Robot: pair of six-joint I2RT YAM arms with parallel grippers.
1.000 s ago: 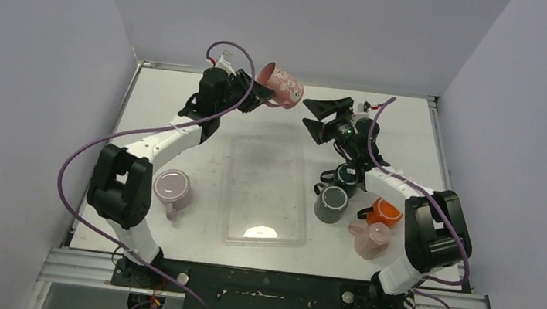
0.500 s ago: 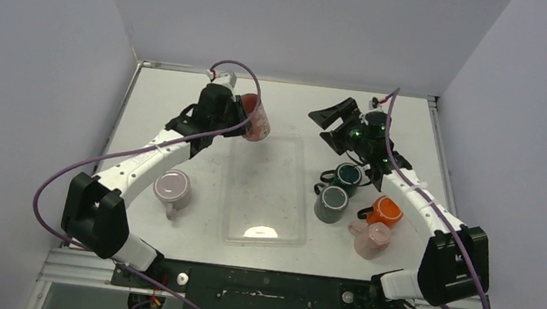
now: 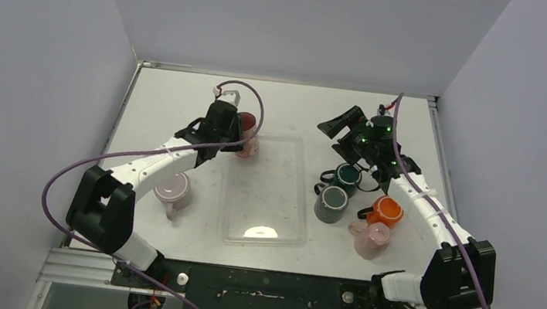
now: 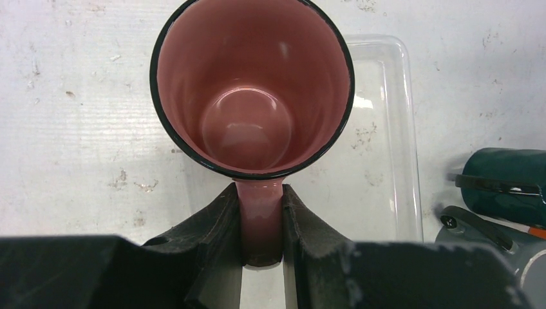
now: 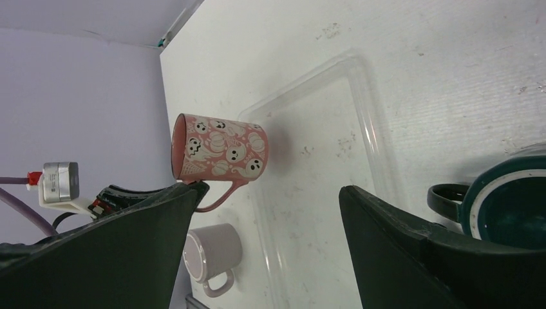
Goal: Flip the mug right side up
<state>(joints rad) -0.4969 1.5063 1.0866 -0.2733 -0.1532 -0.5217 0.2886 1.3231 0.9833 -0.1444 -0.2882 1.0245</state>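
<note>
Now the pink ghost-patterned ceramic mug (image 4: 251,90) stands mouth-up, long axis vertical, left of centre toward the far edge of the surface (image 3: 168,96), by the clear plastic tray (image 3: 266,189). I cannot tell whether its base touches down. The left fingers (image 4: 216,232) are clamped on its handle. Toward the far-right corner, the right fingers (image 5: 412,251) hang spread apart. No writing shows.

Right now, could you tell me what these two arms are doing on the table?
The left arm's fingers are shut on the handle of the pink ghost-print mug, which is mouth up at the far left corner of the clear tray. I cannot tell whether it is on the surface or just above it. The right arm's fingers are open and empty, just beyond the teal mug.
</note>
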